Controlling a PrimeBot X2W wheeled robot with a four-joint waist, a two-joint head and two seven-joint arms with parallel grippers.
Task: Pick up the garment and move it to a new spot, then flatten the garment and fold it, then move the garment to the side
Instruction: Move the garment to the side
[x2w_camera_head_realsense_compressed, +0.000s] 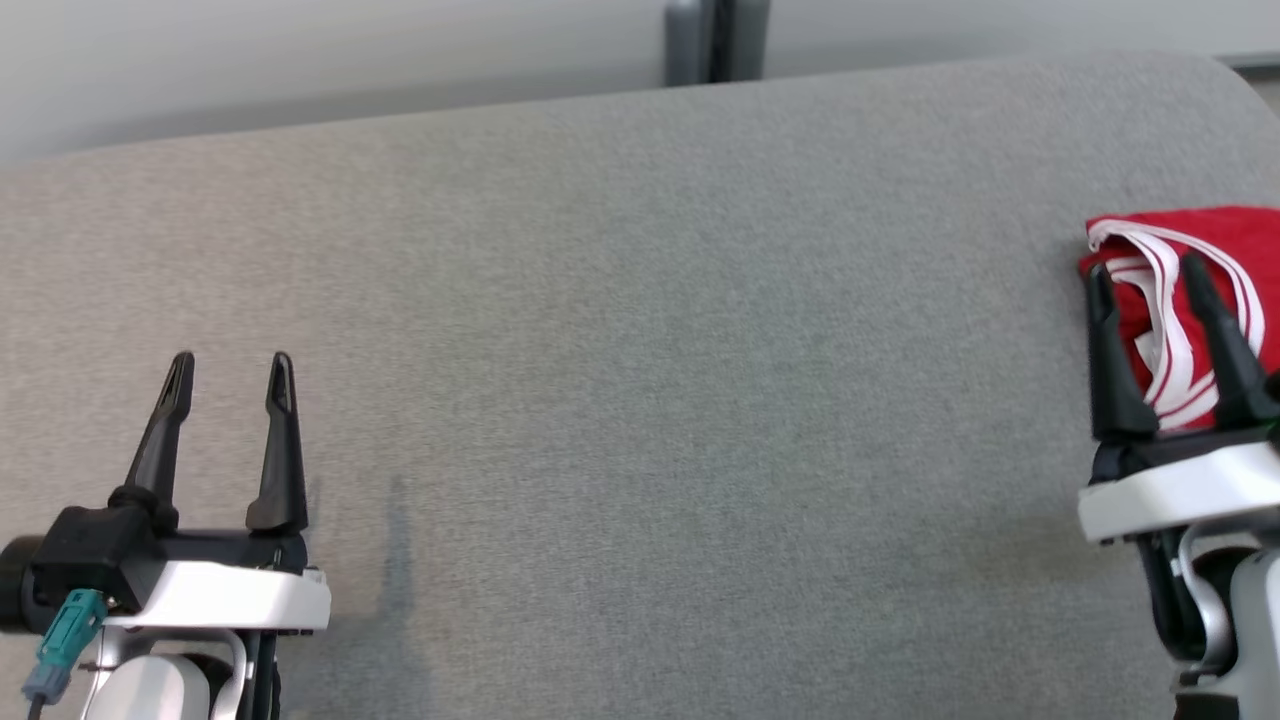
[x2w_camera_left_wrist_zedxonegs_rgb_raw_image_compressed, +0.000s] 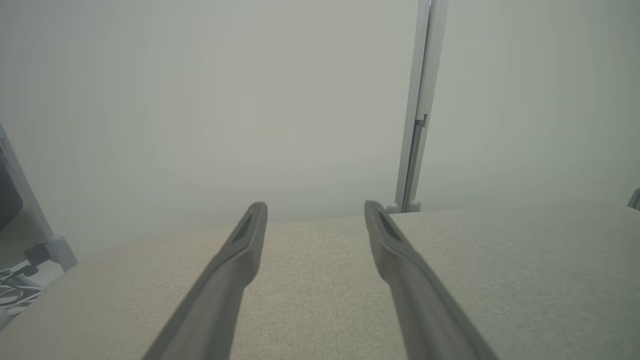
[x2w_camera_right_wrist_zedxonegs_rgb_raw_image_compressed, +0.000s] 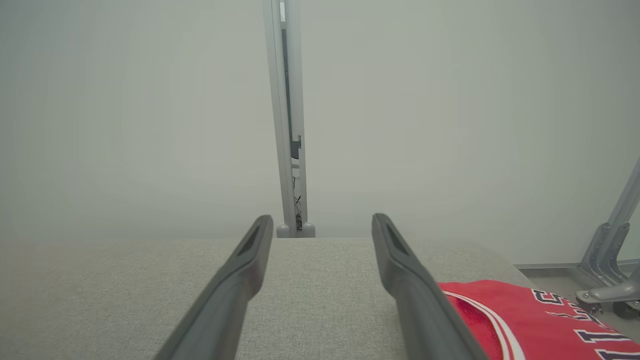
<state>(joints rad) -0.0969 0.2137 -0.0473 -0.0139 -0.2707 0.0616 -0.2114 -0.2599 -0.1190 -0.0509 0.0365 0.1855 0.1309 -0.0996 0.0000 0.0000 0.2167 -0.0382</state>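
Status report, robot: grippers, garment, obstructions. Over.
Left gripper open, empty. Right gripper open, empty. Red garment beside right gripper, on grey surface. No obstruction seen.

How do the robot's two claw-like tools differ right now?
The left tool hangs over the bare grey cushion; the right tool is at the edge of the red garment. The left tool has a teal plug at its base; the right tool's base looks plain black and white where visible. Both stand open, with two long dark fingers, and hold nothing.
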